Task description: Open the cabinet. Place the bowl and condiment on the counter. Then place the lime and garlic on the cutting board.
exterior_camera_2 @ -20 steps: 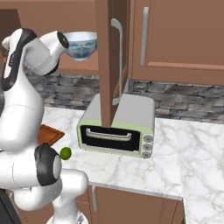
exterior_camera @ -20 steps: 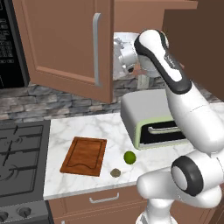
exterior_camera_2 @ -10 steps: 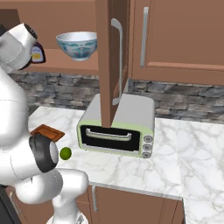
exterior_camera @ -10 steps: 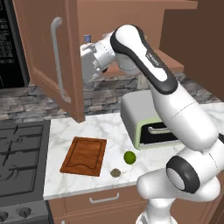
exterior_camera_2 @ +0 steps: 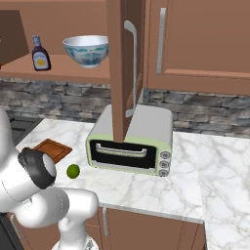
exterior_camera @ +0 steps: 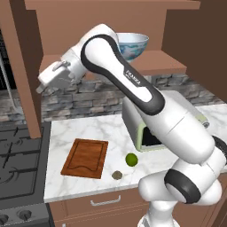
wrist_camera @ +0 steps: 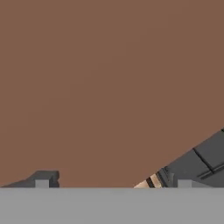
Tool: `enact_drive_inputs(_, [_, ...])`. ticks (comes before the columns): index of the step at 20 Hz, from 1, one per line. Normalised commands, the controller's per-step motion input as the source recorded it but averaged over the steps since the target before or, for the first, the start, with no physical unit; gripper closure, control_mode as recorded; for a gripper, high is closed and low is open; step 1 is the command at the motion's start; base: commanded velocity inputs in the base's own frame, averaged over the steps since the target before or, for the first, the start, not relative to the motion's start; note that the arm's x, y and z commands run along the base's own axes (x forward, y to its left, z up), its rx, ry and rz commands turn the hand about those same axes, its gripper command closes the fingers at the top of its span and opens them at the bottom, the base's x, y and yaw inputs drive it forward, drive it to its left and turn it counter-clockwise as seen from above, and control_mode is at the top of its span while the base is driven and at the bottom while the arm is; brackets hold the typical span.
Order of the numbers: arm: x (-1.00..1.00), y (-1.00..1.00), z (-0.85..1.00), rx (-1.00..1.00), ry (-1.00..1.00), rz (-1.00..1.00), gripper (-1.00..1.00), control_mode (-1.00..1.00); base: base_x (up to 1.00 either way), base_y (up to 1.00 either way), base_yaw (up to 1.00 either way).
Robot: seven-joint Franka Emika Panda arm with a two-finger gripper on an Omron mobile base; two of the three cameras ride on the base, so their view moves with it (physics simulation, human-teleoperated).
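1. The left cabinet door (exterior_camera: 20, 66) stands swung far out over the stove top (exterior_camera: 17, 164), seen almost edge-on in the left base view; half a second ago it was still at an angle, and a second ago it was only partly open
2. The claw (exterior_camera: 44, 84) hangs just beside that door's inner face, in front of the shelf's left end; a second ago it was further right, near the bowl. Its fingertips (wrist_camera: 41, 181) stand far apart in the hand view, with nothing between them and brown door panel close ahead
3. The cutting board (exterior_camera: 85, 158) lies flat on the white marble worktop (exterior_camera: 84, 128), next to the stove top, with nothing on it, as before
4. The garlic (exterior_camera: 117, 174) sits on the worktop near the front edge, just off the board's right corner, unmoved
5. The lime (exterior_camera: 131, 159) rests on the worktop just right of the garlic, between the board and the toaster oven (exterior_camera_2: 132, 144), also unmoved
6. The condiment (exterior_camera_2: 41, 53) stands upright on the cabinet shelf (exterior_camera_2: 73, 68), well left of the bowl in the right base view
7. The bowl (exterior_camera_2: 88, 50) sits upright on the same shelf, right of the bottle
8. The right cabinet door (exterior_camera_2: 122, 68) stands open, edge towards the right camera, over the toaster oven, as it did in the earlier frames
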Motion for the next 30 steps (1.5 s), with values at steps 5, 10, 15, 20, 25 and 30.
enact_drive_inputs(5, [0.0,-0.92,0.09,-0.18,-0.17,-0.04,-1.0,-1.0,0.0,0.0,0.0])
enact_drive_inputs(10, [0.0,-0.72,0.32,-0.4,-0.28,-0.01,-1.0,-1.0,0.0,0.0,0.0])
enact_drive_inputs(15, [0.32,-0.24,0.06,-0.39,-0.35,-0.3,-1.0,-1.0,0.0,0.0,0.0])
enact_drive_inputs(20, [0.52,-0.08,0.01,-0.27,-0.3,-0.47,-1.0,-1.0,0.0,0.0,0.0])
enact_drive_inputs(25, [0.42,-0.27,0.24,-0.06,-0.18,-0.47,-1.0,-1.0,0.0,0.0,0.0])
enact_drive_inputs(30, [0.46,-0.37,0.01,0.02,-0.12,-0.42,-1.0,-1.0,0.0,0.0,0.0])
